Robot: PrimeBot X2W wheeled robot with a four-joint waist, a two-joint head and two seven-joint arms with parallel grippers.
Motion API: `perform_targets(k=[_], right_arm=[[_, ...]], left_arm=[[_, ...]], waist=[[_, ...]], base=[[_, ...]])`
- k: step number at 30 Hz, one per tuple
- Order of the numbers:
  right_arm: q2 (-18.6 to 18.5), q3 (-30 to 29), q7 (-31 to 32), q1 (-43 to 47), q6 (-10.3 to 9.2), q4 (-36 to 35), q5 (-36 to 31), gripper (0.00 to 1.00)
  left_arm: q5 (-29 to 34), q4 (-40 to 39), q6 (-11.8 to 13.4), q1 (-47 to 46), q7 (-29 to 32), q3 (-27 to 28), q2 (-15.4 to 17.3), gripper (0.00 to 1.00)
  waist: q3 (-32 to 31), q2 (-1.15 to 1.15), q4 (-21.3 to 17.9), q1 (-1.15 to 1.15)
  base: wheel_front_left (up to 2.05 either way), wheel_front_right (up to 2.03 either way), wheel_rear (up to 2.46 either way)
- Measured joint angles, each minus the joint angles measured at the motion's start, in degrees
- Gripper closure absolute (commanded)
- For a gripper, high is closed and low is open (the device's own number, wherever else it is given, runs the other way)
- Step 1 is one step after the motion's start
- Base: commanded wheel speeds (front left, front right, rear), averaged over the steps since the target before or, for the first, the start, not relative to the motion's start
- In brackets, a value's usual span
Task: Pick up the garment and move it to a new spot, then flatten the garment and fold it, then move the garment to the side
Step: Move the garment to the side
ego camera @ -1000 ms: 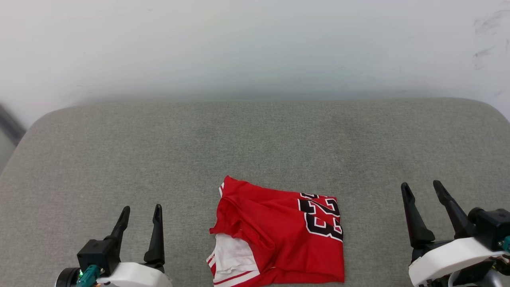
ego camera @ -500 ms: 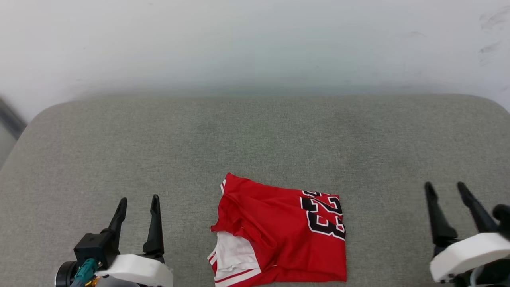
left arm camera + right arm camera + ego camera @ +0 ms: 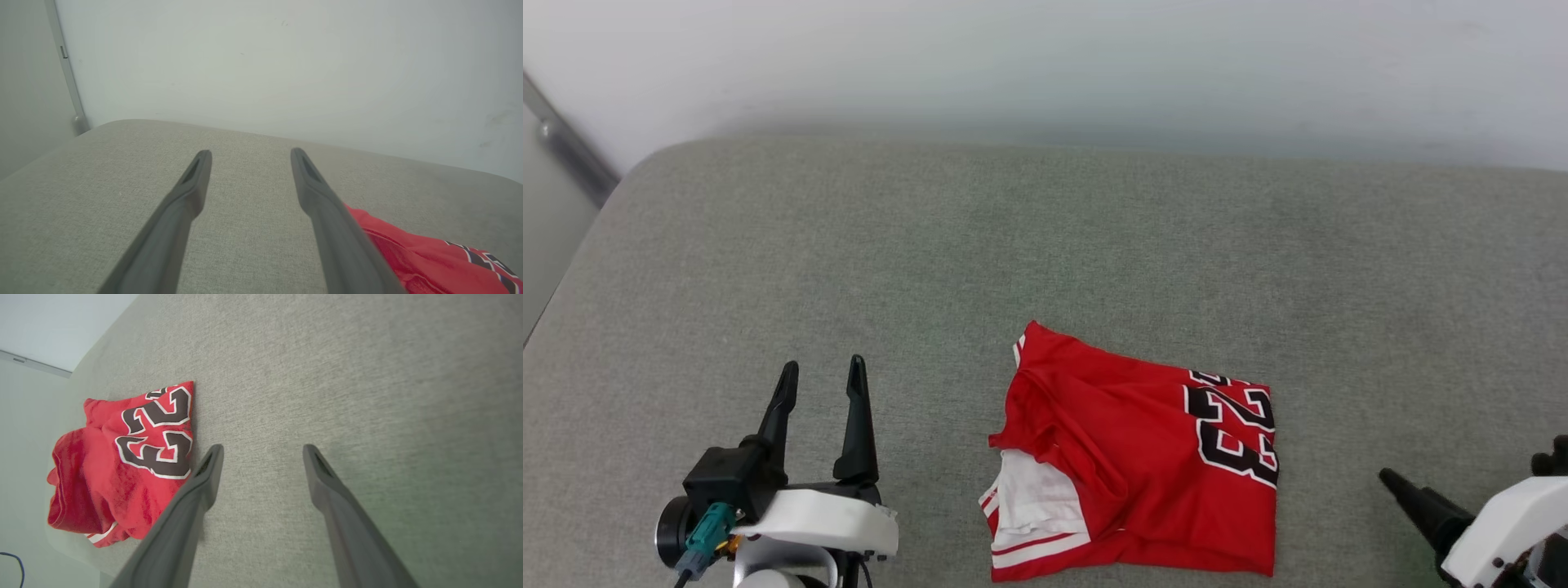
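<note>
Red shirt: you see it folded on the grey cushion, between the pincers; touching neither
Left pincer: fingers apart; left of the shirt
Right pincer: fingers apart; right of the shirt

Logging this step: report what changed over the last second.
The head camera shifted, so the whole picture slid. The right end effector moved down, open and empty. The left end effector, also open, and the folded garment stayed put.
</note>
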Motion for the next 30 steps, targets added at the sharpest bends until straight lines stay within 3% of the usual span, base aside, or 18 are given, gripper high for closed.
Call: perform_targets(k=[7,15,16,17,18,24,30], right_arm=[[3.0,2.2,7.3,-3.8,0.01,6.9,11.0,0.0],[3.6,8.3,5.6,-8.7,0.04,11.1,19.8,0.0],[3.4,9.1,5.4,-9.0,0.05,11.2,20.5,0.6],[3.2,9.8,5.0,-9.3,0.04,11.3,21.2,0.95],[2.8,10.8,4.6,-9.3,0.04,11.3,21.5,1.0],[-1.5,17.3,1.1,-9.8,0.01,7.5,20.6,1.0],[-8.8,24.4,-0.4,-11.9,0.01,1.8,12.1,1.0]], left_arm=[[2.0,1.2,-2.9,-2.8,0.0,1.3,-2.9,0.0],[4.1,2.8,-5.4,-4.7,0.0,3.3,-4.7,0.0],[4.4,3.0,-5.5,-4.7,0.0,3.5,-4.8,0.0],[4.6,3.2,-5.8,-4.7,0.0,3.8,-5.0,0.0],[5.0,3.3,-6.0,-4.7,0.0,4.0,-5.1,0.0],[6.2,4.0,-7.0,-4.3,0.0,5.4,-5.8,0.0],[7.2,3.5,-7.5,-3.2,-0.1,6.3,-6.3,0.0]], waist=[[3.4,0.0,3.1,0.0],[6.6,0.0,5.3,0.0],[6.6,0.0,5.4,0.0],[6.6,0.0,5.4,0.0],[6.5,0.0,5.4,0.0],[4.6,0.0,4.5,0.0],[2.5,0.0,1.6,0.0]], base=[[0.0,0.0,0.0],[0.0,0.0,0.0],[0.0,0.0,0.0],[0.0,0.0,0.0],[0.0,0.0,0.0],[0.0,0.0,0.0],[0.0,0.0,0.0]])
